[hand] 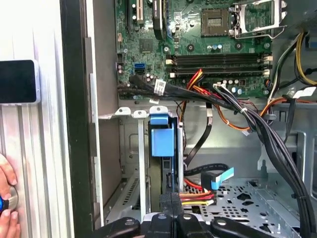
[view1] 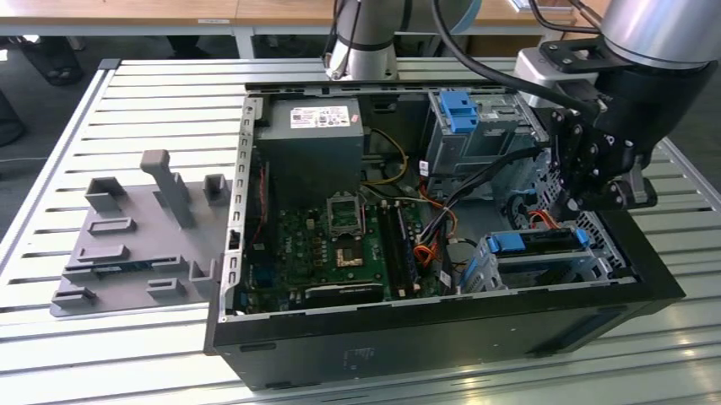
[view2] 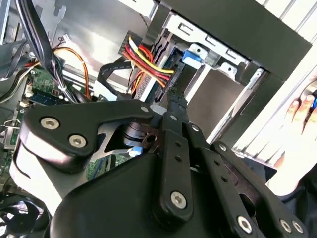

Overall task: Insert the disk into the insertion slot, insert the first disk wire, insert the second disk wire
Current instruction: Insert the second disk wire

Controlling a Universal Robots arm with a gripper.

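Pinching the red-yellow power plug [hand: 185,198], the end effector [hand: 171,199] holds it against the disk [hand: 162,141] seated in the insertion slot [hand: 143,173], apparently to connect it

Hand [hand: 171,206] pinched on power wires [hand: 197,198] at the end of the disk [hand: 162,141] seated in slot [view1: 552,270], black cable bundle [hand: 257,124] slung across bay between board and slot, blue-tipped cable [hand: 218,178] just beside, perforated floor [hand: 242,203] beyond it open, case wall [hand: 74,124] close on other side, person's hand [hand: 6,198] on tabletop [hand: 44,163] outside case.

Exterior view overlooks case [view1: 451,329]; wrist views inside.
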